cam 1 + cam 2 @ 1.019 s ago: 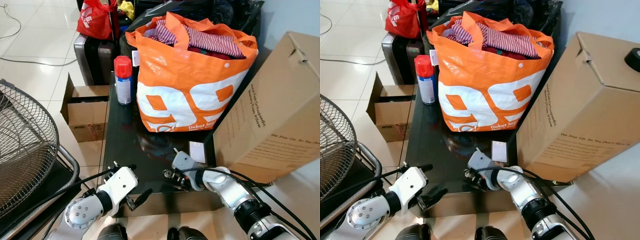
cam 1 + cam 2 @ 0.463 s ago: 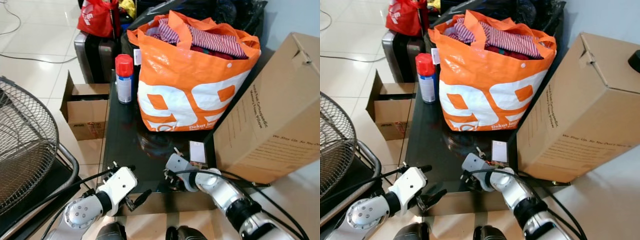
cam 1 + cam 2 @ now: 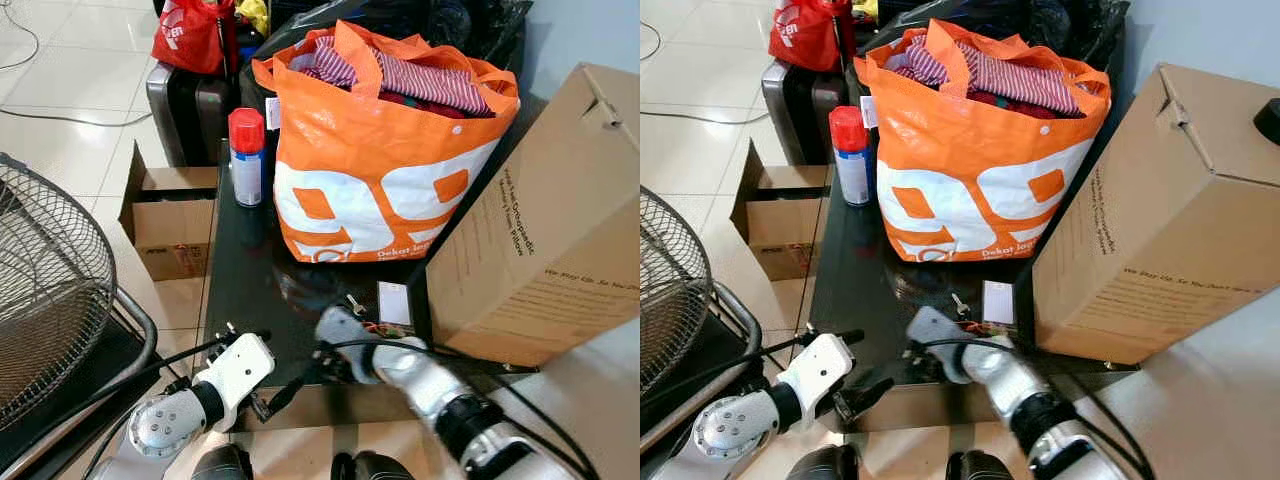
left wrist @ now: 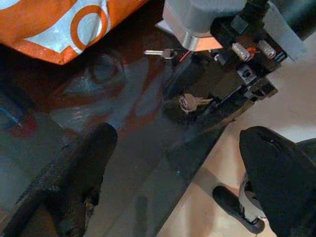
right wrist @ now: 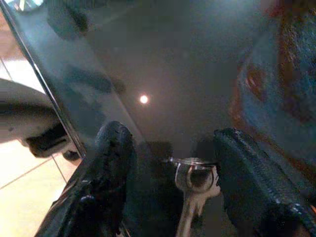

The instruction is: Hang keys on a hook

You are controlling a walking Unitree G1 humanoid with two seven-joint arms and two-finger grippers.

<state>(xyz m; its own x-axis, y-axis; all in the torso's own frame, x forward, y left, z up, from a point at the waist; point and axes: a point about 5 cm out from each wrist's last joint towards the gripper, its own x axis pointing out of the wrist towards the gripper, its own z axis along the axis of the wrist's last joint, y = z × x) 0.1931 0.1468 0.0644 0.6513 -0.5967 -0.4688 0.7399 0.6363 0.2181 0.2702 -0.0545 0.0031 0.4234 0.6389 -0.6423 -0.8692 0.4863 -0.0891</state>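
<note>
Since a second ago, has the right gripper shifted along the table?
Yes. The right gripper has slid toward the robot's left along the table's near edge, away from the white card.

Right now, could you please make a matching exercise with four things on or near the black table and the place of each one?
Things:
1. key
2. spray can
3. orange bag
4. large cardboard box

Places:
A. on the table's far left corner
B. between the right gripper's open fingers
C. beside the table's right edge
D. on the table's far part, full of clothes

Pairs: 1-B, 2-A, 3-D, 4-C
</note>
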